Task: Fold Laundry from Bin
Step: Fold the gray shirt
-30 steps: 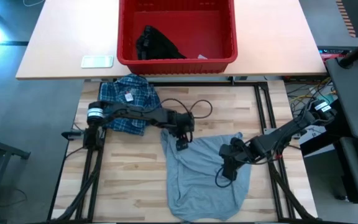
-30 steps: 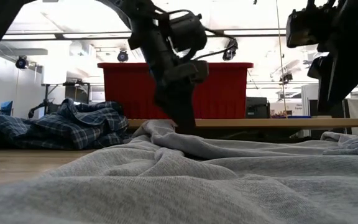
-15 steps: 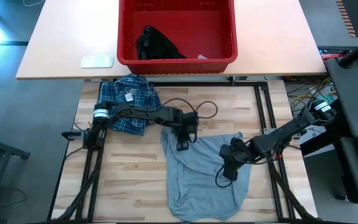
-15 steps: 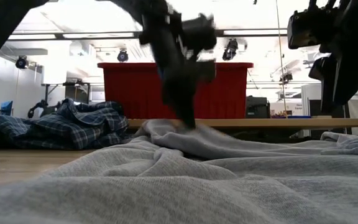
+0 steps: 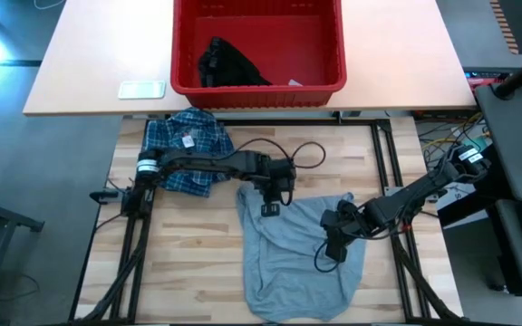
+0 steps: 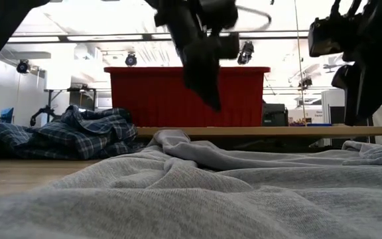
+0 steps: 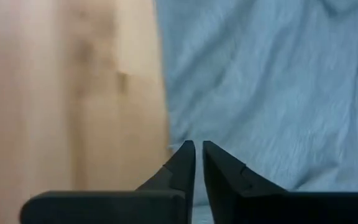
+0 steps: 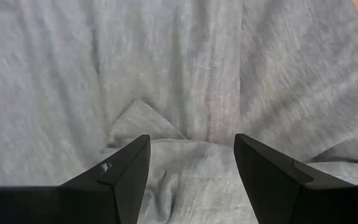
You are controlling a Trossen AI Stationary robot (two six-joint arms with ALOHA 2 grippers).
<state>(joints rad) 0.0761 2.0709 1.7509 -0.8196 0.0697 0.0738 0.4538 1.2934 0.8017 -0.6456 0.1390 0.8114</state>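
Observation:
The light grey T-shirt (image 5: 297, 254) lies crumpled and partly spread on the wooden table, near the middle. My left gripper (image 5: 268, 210) hangs shut just above the shirt's far left edge with nothing between its fingers (image 7: 198, 155); the low view shows it clear of the cloth (image 6: 207, 99). My right gripper (image 5: 329, 252) stands open over the shirt's right part, its fingers apart above the cloth (image 8: 191, 162). A blue-and-white plaid shirt (image 5: 187, 149) lies bunched at the far left. The red bin (image 5: 257, 89) stands beyond the table with a black garment (image 5: 229, 65) inside.
A small white flat object (image 5: 141, 89) lies on the far tabletop left of the bin. A black cable (image 5: 302, 154) loops over the left arm. Bare wood (image 5: 188, 263) shows left of the grey T-shirt. Dark frame rails (image 5: 383, 154) run along the table's sides.
My left gripper has shut at the grey T-shirt's far left edge, then risen and drifted a little toward the table's right edge with nothing in it. The T-shirt stays lying on the table.

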